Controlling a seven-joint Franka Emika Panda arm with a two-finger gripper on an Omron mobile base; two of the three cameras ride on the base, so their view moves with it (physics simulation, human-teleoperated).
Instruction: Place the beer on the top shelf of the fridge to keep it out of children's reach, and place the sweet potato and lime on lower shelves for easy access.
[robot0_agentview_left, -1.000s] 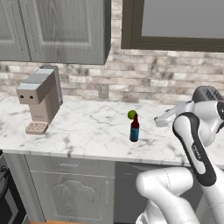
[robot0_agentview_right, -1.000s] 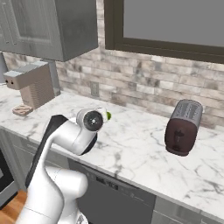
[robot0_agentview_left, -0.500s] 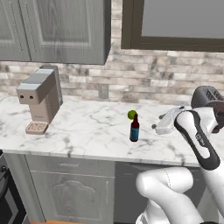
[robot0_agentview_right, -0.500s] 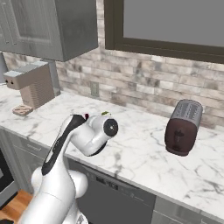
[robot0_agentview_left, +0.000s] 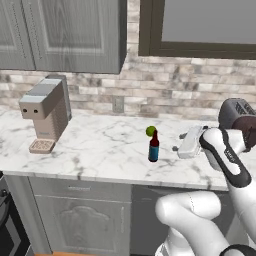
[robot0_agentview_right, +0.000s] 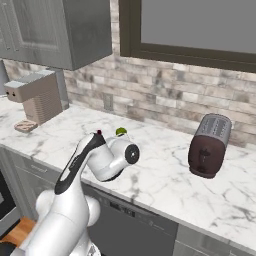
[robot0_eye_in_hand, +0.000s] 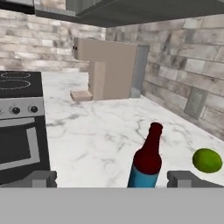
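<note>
table (robot0_agentview_left: 100, 150): marble, spans mid-frame in the left base view
coffee machine (robot0_agentview_left: 46, 114): left of frame
toaster (robot0_agentview_right: 210, 145): right of frame
jaws (robot0_agentview_left: 176, 142): spread wide, empty, right of beer
beer (robot0_agentview_left: 154, 146): upright, frame centre
lime (robot0_agentview_left: 150, 131): just behind beer

One bottle (robot0_agentview_left: 153, 147) stands on the counter (robot0_agentview_left: 100, 150), and one lime (robot0_agentview_left: 150, 131) sits just behind it. There is one coffee machine (robot0_agentview_left: 46, 113) at the left end of the counter and one toaster (robot0_agentview_right: 209, 145) toward the right end. One wall socket (robot0_agentview_left: 118, 104) shows on the brick wall. One window (robot0_agentview_right: 200, 25) is set above the counter, beside one run of upper cabinets (robot0_agentview_left: 60, 32). One stove (robot0_eye_in_hand: 19, 127) with two visible knobs stands past the counter's end in the hand view.
</note>
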